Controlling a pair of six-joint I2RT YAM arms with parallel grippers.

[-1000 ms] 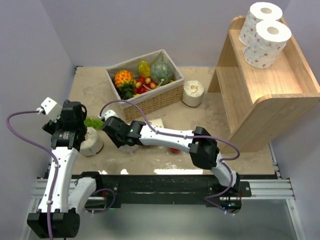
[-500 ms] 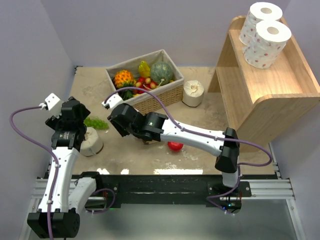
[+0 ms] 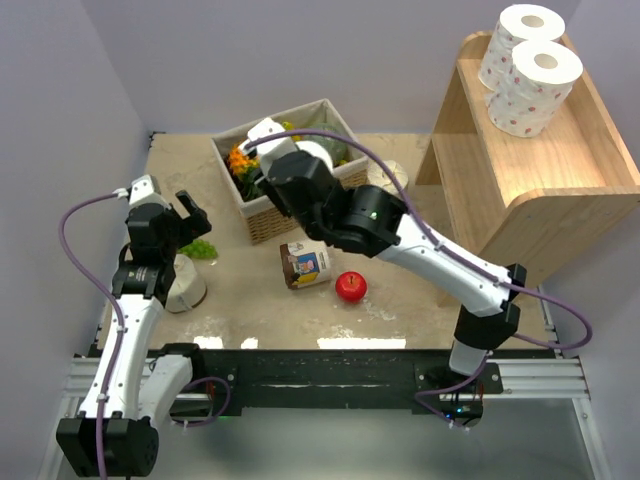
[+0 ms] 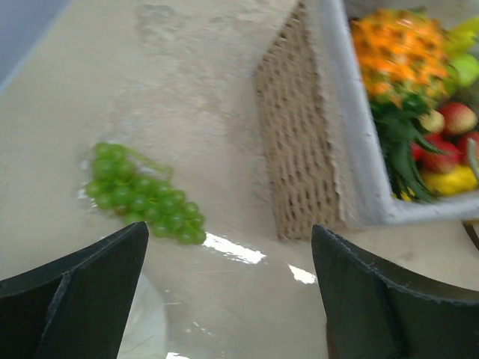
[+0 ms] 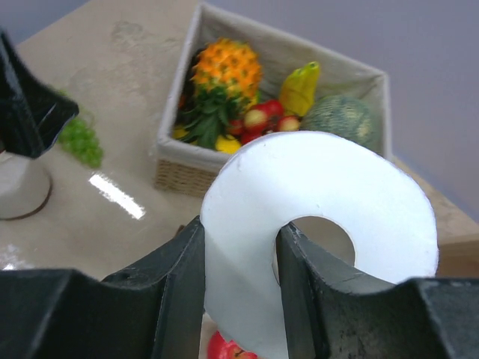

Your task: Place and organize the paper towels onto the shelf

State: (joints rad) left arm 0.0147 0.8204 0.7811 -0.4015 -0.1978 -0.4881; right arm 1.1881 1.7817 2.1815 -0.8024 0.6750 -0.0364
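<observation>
Right wrist: right claw (image 5: 241, 258) clamped on paper towel (image 5: 359, 187) wall; left claw (image 4: 228, 258) apart.

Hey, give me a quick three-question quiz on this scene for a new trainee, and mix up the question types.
1. True or false: the right gripper is clamped on a paper towel roll.
2. How many paper towels stand on the shelf top tier?
3. What lies on the table next to the red apple? A) jar B) banana C) spoon

Key: 1 true; 2 two; 3 A.
</observation>
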